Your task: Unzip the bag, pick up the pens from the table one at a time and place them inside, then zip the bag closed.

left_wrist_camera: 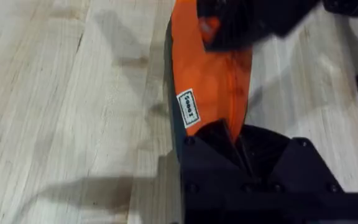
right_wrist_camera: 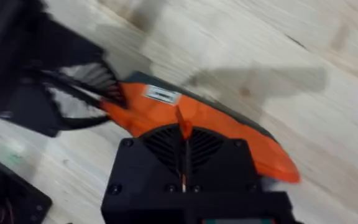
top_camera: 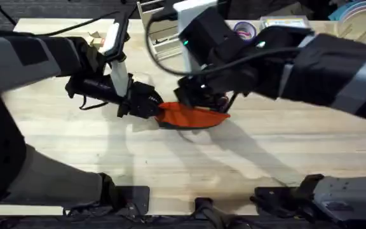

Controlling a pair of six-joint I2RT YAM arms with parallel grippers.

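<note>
The small elongated orange fabric pouch (left_wrist_camera: 210, 87) has a dark, perhaps teal-grey underside and a white label; the pale wood-grain tabletop (top_camera: 265, 152) shows light streaks.

Light wood-grain butcher-block table (top_camera: 170, 165), orange bag (top_camera: 192, 116) held in the air near its middle, white wire rack (top_camera: 157, 35) at the far edge
</note>
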